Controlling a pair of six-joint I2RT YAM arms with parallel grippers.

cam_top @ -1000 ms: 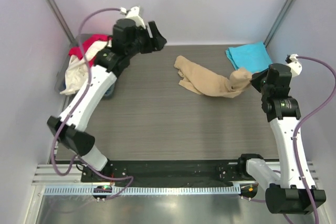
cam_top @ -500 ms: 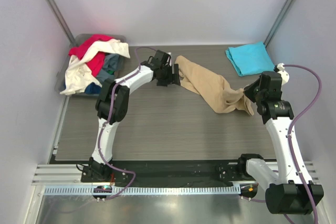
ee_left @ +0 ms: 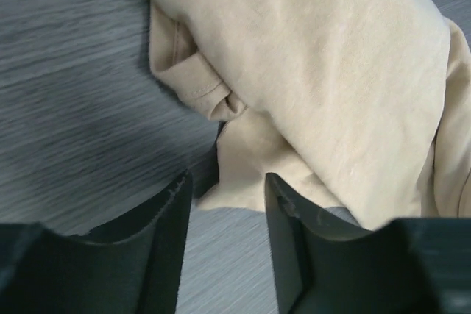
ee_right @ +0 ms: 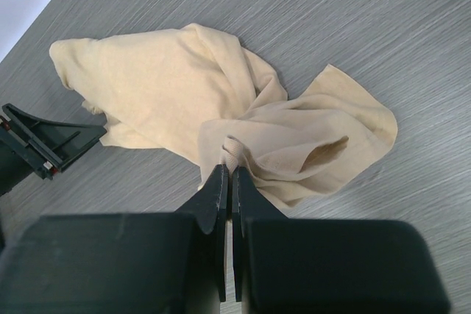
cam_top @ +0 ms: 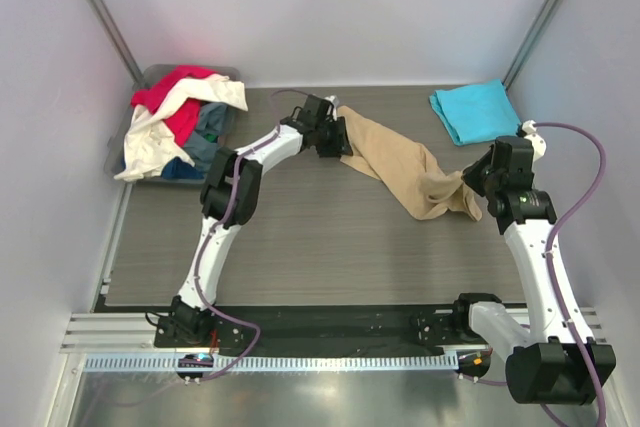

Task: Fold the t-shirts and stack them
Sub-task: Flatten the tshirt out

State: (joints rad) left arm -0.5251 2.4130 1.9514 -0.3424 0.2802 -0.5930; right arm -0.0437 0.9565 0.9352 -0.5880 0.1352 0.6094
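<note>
Your right gripper (ee_right: 228, 172) is clenched on a thin pinch of the tan t-shirt (cam_top: 400, 165), which lies bunched on the table (cam_top: 280, 237), toward the far right. Your left gripper (ee_left: 224, 190) is closing, jaws straddling a folded hem corner at the shirt's other end.

Risk: closing here may catch two layers and spread the shirt twisted, and the thin pinch may slip under tension.

Surroundings: the folded turquoise t-shirt (cam_top: 474, 110) lies near the right gripper, so dragging that way could disturb it. The grey bin (cam_top: 150, 71) of heaped shirts (cam_top: 170, 112) sits far left and obstructs nothing.
</note>
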